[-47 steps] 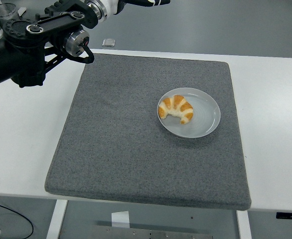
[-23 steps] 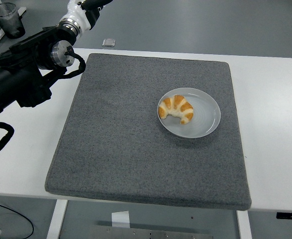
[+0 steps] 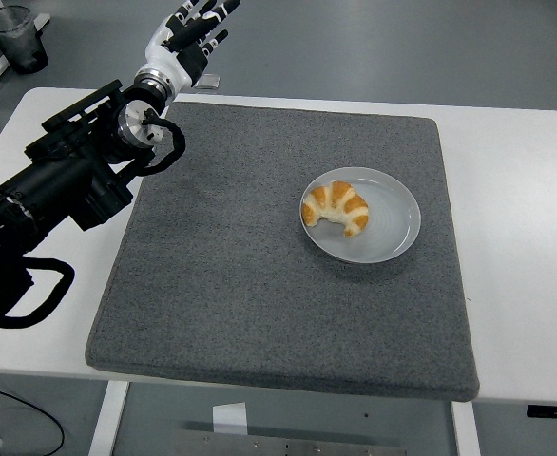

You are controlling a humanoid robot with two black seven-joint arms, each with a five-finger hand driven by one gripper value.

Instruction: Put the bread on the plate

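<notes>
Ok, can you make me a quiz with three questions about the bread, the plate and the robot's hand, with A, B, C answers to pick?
1. Where is the bread?
A. On the plate
B. On the bare mat
C. In the robot's hand

2. What colour is the mat under the plate?
A. Red
B. Dark grey
C. Yellow

3. What is the left hand doing?
A. Squeezing the bread
B. Gripping the plate
C. Fingers spread, holding nothing

Answers:
1. A, the bread lies on the plate's left part.
2. B, the mat is dark grey on the white table.
3. C, the hand is up past the mat's far left corner, far from the plate.
</notes>
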